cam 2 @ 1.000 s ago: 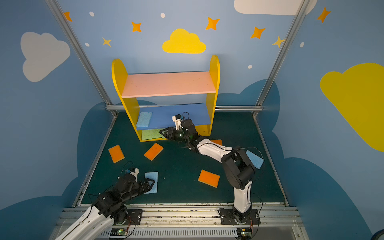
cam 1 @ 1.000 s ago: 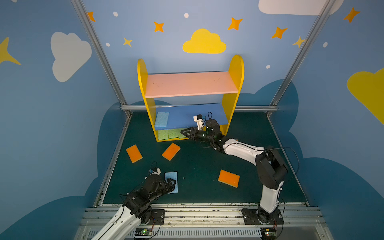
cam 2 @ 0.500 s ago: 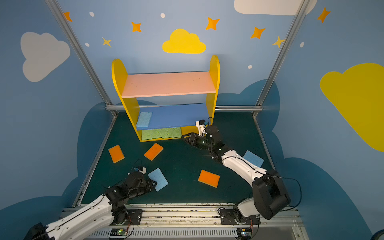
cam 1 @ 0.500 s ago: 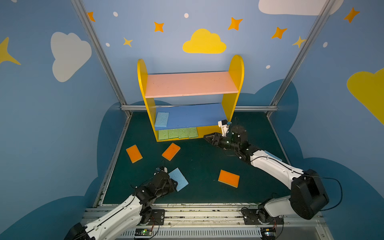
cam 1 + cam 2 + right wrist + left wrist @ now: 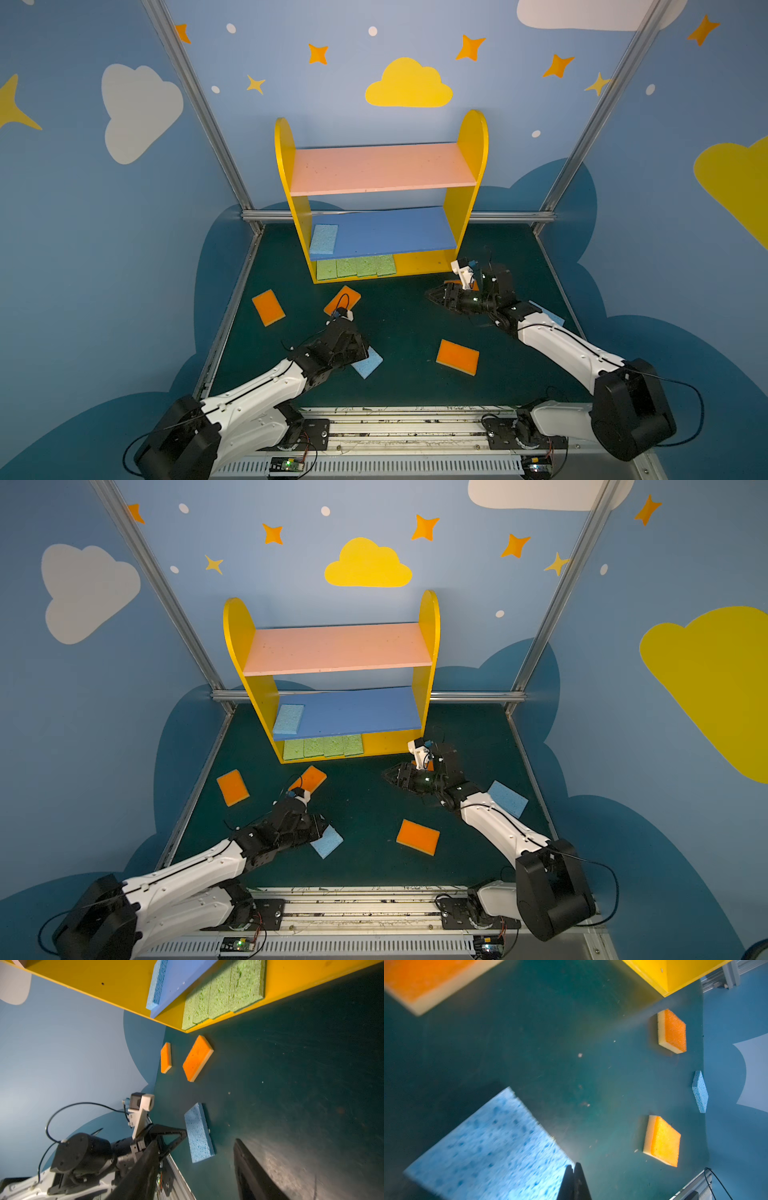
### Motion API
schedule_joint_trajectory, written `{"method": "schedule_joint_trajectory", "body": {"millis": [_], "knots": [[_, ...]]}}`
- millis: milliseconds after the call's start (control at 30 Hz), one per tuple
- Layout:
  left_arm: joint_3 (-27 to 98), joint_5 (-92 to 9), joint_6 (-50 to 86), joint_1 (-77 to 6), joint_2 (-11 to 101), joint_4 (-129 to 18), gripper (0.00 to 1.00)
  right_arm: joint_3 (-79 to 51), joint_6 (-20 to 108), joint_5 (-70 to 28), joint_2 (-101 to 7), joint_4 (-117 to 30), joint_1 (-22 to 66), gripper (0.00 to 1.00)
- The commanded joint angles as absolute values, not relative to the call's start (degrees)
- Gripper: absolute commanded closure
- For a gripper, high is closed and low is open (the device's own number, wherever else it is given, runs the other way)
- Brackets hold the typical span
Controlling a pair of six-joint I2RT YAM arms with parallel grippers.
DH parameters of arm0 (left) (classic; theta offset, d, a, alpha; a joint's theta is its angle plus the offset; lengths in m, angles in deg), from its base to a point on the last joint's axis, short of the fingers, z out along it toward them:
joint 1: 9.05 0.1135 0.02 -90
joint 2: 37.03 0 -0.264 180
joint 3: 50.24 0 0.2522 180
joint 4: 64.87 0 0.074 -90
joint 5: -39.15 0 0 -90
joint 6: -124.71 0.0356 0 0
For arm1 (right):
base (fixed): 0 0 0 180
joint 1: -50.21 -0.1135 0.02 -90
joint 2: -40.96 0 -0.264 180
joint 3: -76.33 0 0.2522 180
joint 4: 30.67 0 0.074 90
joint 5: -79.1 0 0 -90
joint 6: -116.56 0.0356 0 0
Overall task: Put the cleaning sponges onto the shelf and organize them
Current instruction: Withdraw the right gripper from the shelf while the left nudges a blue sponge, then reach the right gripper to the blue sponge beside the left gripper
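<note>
In both top views, at the back of the green mat (image 5: 399, 332): the shelf (image 5: 465, 137), with one shelved blue sponge (image 5: 323, 239) at the left end of the blue board (image 5: 395, 232) and four green sponges (image 5: 355, 267) side by side on the bottom board (image 5: 424, 262). Loose on the mat: four orange sponges (image 5: 457, 356), one half hidden behind the right gripper (image 5: 431, 296); a far blue sponge (image 5: 507, 799) beside the right arm (image 5: 557, 345); a near blue sponge (image 5: 370, 363) partly covered by the left gripper (image 5: 359, 352).

In the left wrist view: fingertips (image 5: 574, 1178) pressed together, nothing seen between them, at the near blue sponge's edge.

In the right wrist view: jaws spread, nothing between, over bare mat before the shelf.
</note>
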State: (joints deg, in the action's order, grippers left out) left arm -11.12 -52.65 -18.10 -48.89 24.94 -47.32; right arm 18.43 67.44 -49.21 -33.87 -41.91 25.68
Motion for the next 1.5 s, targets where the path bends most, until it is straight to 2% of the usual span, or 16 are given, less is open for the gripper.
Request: {"method": "schedule_joint_trajectory", "body": {"millis": [0, 100, 133, 200, 233, 267, 367, 433, 533, 667, 700, 1067, 1133, 1267, 1467], "knots": [[-6.25, -51.49, -14.59, -48.97, 28.56, -49.20, 0.97, 20.47, 63.36, -54.11, -32.16, -46.85, 26.81, 0.41], [-3.11, -52.58, -13.26, -48.94, 29.77, -47.18, 0.97, 21.76, 61.90, -55.88, -31.71, -46.89, 26.74, 0.39], [-2.68, -53.37, -12.98, -48.96, 29.64, -46.48, 0.92, 21.64, 61.41, -56.31, -32.25, -47.44, 26.28, 0.40], [-2.76, -55.43, -12.84, -48.96, 28.50, -44.97, 0.58, 20.90, 59.97, -56.52, -33.71, -49.26, 24.51, 0.41], [-3.13, -56.21, -12.84, -49.04, 27.80, -44.36, 0.45, 20.62, 59.44, -56.53, -34.39, -49.73, 23.57, 0.42], [-3.83, -57.11, -12.85, -48.96, 26.68, -43.62, 0.39, 20.43, 58.93, -56.51, -35.29, -49.97, 22.35, 0.42], [-6.71, -59.13, -13.34, -48.95, 23.13, -41.53, 0.36, 20.05, 58.70, -56.59, -38.09, -48.98, 18.75, 0.42], [-9.00, -59.60, -13.92, -48.96, 20.76, -40.35, 0.38, 20.03, 59.47, -56.86, -40.34, -47.11, 16.33, 0.42], [-12.98, -58.95, -15.55, -48.96, 16.87, -39.79, 0.52, 18.86, 60.46, -57.48, -44.76, -44.91, 13.27, 0.43], [-18.36, -58.45, -17.47, -49.06, 13.00, -40.70, 0.90, 14.70, 60.32, -58.46, -50.79, -45.16, 10.36, 0.45], [-19.23, -58.63, -18.04, -49.02, 12.66, -40.58, 0.97, 13.45, 60.03, -58.69, -52.20, -45.64, 9.66, 0.45], [-24.65, -56.21, -20.87, -49.36, 14.98, -45.84, 0.97, 5.34, 59.34, -59.16, -62.44, -47.24, 4.08, 0.45], [-25.14, -56.27, -20.92, -49.40, 15.85, -46.74, 0.97, 4.63, 59.43, -59.07, -63.51, -47.48, 3.64, 0.46], [-25.22, -56.95, -20.68, -49.40, 17.14, -47.89, 0.97, 3.22, 59.26, -59.63, -65.60, -48.23, 2.81, 0.55], [-25.23, -56.22, -20.79, -49.40, 20.21, -50.48, 0.97, 1.69, 58.38, -60.01, -67.97, -50.38, 1.49, 0.57]]}}
